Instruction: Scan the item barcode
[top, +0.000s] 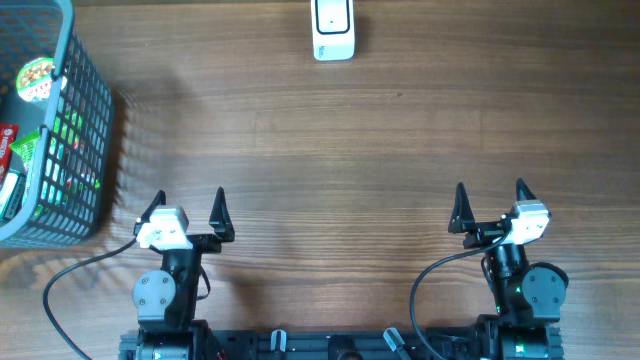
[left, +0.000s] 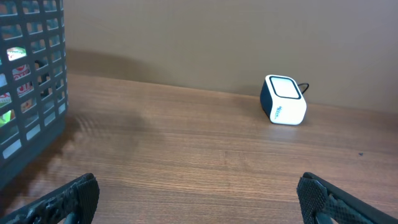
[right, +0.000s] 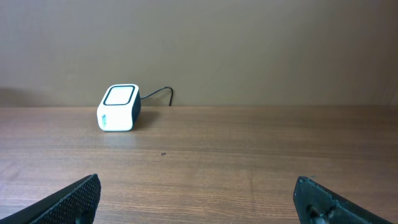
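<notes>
Left pincer (top: 190, 196): stood wide open and empty at the near left, just beside the basket (top: 88, 120).
Right pincer (top: 490, 188): also spread wide, holding nothing, at the near right.
Worktop (top: 330, 150): bare wood between the pincers and the far edge.
Item (top: 38, 80): lay among packets inside the basket at the far left; barcode not visible.
Scanner (top: 333, 30): far middle, well apart from both pincers.
Doing it well: the left pincer likely needed to reach over the rim, grip the top item by an edge and leave the barcode uncovered.
</notes>
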